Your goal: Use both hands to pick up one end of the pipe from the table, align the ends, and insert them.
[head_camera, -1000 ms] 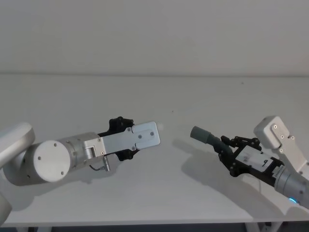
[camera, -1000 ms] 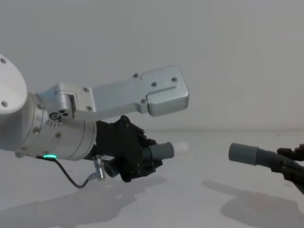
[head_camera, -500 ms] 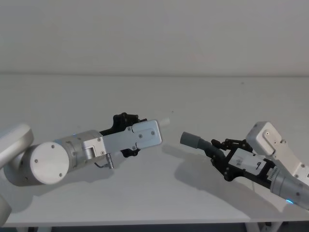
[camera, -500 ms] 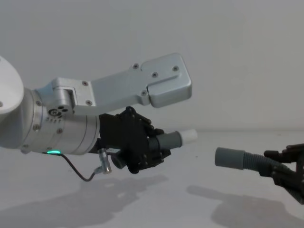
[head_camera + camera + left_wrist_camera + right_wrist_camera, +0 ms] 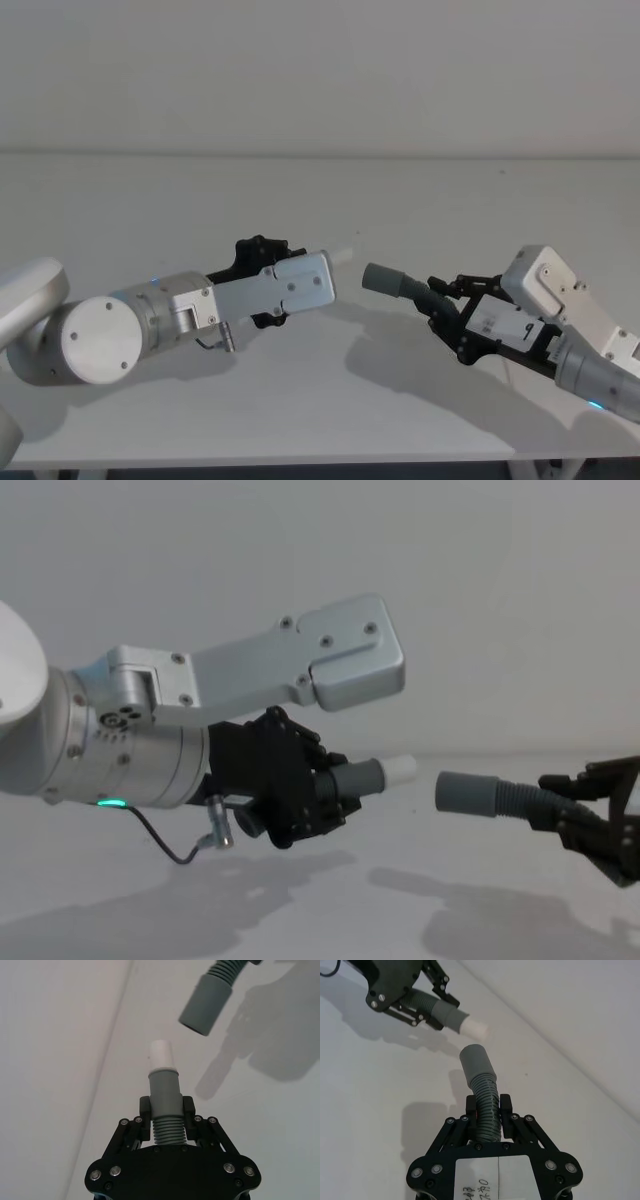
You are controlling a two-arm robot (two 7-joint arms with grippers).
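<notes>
White surface (image 5: 300, 400) spreads beneath. Over its middle the left tool (image 5: 165, 1110) clenches the pipe piece (image 5: 164, 1092) with the white tip (image 5: 162, 1055). The right tool (image 5: 489, 1105) clenches the ribbed piece (image 5: 483, 1089), its socket (image 5: 465, 792) near the tip but apart. Best to square both axes first, then push straight.

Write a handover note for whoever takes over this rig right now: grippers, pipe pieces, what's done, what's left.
Left gripper: shut on the white-tipped piece, held above the table.
Right gripper: shut on the socket piece, also lifted.
Done: both pieces picked up; white tip and socket face each other, apart.
Left: finish lining them up, then push the tip in.
</notes>
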